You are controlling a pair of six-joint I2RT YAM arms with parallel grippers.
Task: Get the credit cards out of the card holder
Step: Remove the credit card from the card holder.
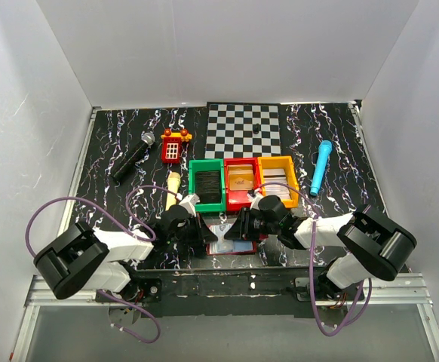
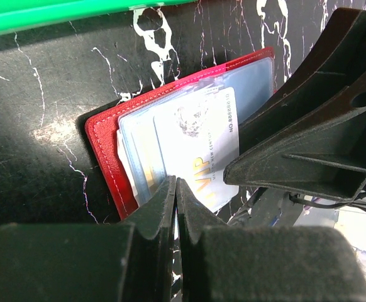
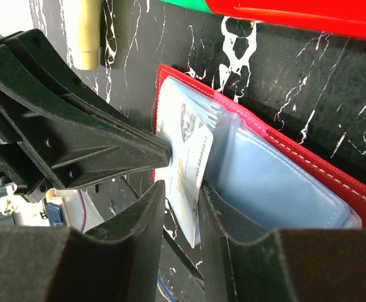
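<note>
The dark-red card holder [image 1: 231, 246] lies open near the table's front edge, between my two grippers. Its pale bluish sleeves [image 3: 283, 185] face up inside the red cover [image 2: 104, 151]. A pale grey credit card [image 3: 194, 157] marked VIP [image 2: 202, 141] sticks partway out of a sleeve. The fingers of my right gripper [image 3: 183, 192] stand on either side of this card's free end, with a gap still showing on one side. My left gripper [image 2: 177, 184] is shut, and its tip [image 3: 163, 151] rests against the holder's sleeve edge beside the card. In the top view the left gripper [image 1: 207, 232] and right gripper [image 1: 244, 226] nearly meet.
Green [image 1: 207, 185], red [image 1: 242, 181] and yellow [image 1: 277, 177] bins stand just behind the holder. A beige cylinder [image 1: 173, 187], a microphone [image 1: 133, 158], a red toy [image 1: 173, 147], a chessboard [image 1: 244, 127] and a blue toy microphone lie farther back.
</note>
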